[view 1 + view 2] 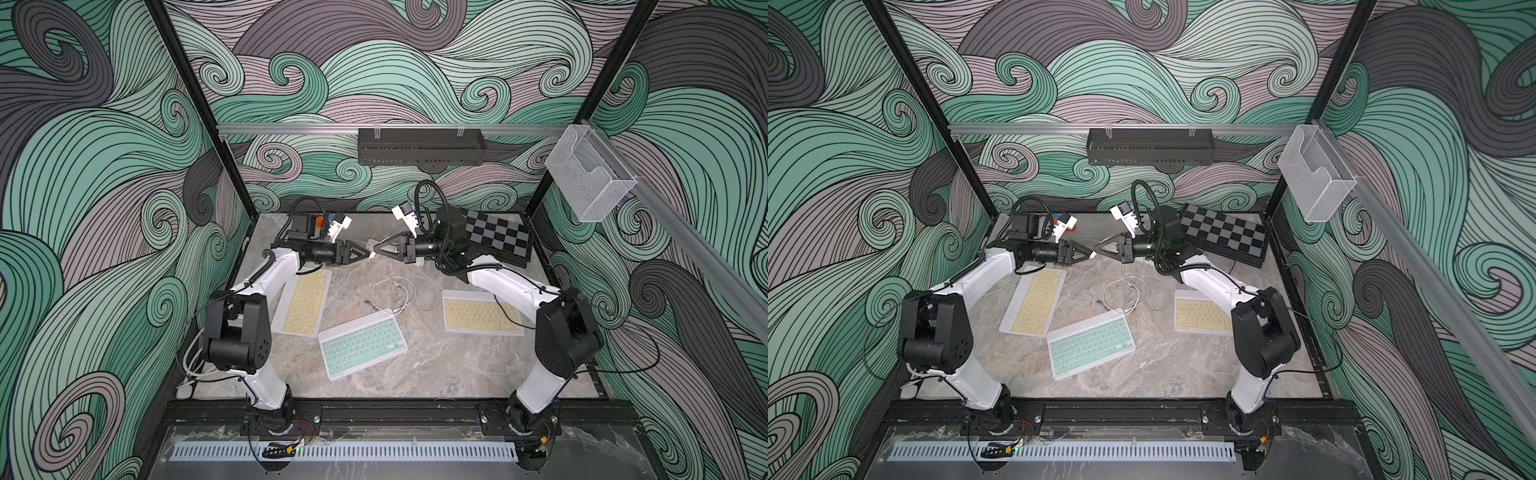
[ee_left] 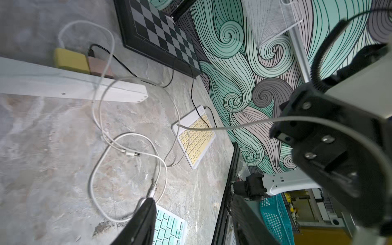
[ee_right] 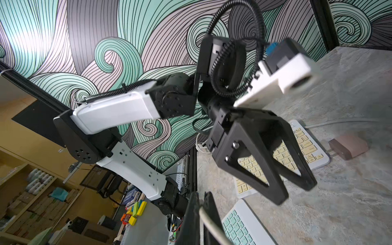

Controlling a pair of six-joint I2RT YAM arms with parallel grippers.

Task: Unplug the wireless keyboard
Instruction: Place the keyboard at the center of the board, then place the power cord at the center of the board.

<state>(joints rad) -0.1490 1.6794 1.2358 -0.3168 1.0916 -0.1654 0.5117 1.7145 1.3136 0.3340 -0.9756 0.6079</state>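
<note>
No legible text: key legends on the keyboards (image 3: 305, 145) are too small or blurred to read.

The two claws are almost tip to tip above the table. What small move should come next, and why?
Probably draw the left claw back a little. It stands open and holds nothing, while the right claw is shut on the white cable, so the left one seems only to crowd it.

Matt stone-look tabletop (image 1: 436, 365), plastic mint keyboard (image 1: 362, 341), smooth white cable (image 3: 209, 224), silvery metal-mesh basket (image 1: 590, 183).
</note>
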